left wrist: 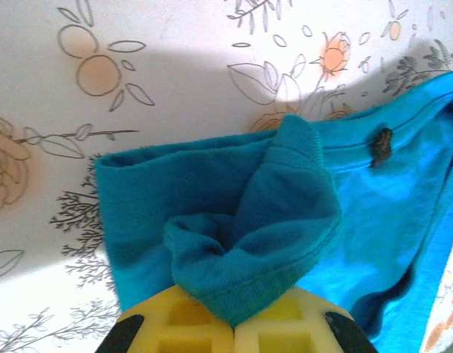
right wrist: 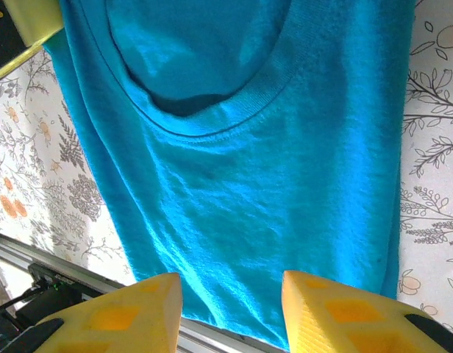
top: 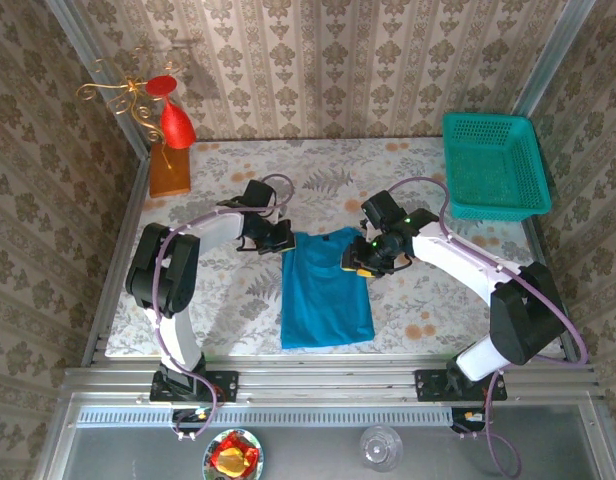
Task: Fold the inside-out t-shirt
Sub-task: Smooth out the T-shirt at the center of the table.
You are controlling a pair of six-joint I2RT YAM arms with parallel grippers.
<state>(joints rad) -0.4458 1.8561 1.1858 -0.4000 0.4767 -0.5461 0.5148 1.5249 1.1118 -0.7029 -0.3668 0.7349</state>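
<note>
T-shirt [top: 326, 290] lies flat mid-table [top: 428, 310], between the two arms. It makes a narrow upright rectangle, hem toward the near edge and collar at the far end.

Left gripper [left wrist: 232, 323] is at the shirt's far left corner. Fingers are together, clamped on a bunched fold of hemmed cloth [left wrist: 248, 243] that puckers up over them.

Right gripper [right wrist: 232, 294] is at the far right corner by the collar [right wrist: 212, 121]. Fingers stand apart with nothing between them, and the shirt spreads just beyond the tips.

Green basket [top: 493, 165] sits at the far right corner of the table, well apart from the shirt.

Handling, as a judgement:
- The cloth is light, limp knit with no stiffness, so it will sag and drape from any single pinch.
- It looks grippy rather than slippery, and not fragile.
- It is likely to drag on the patterned table cover and wrinkle.
- The best holds are the stitched edges, meaning shoulder seam, collar rib and hem, where the layers are thicker.
- Both far corners need a pinch together so the fold comes over evenly.
</note>
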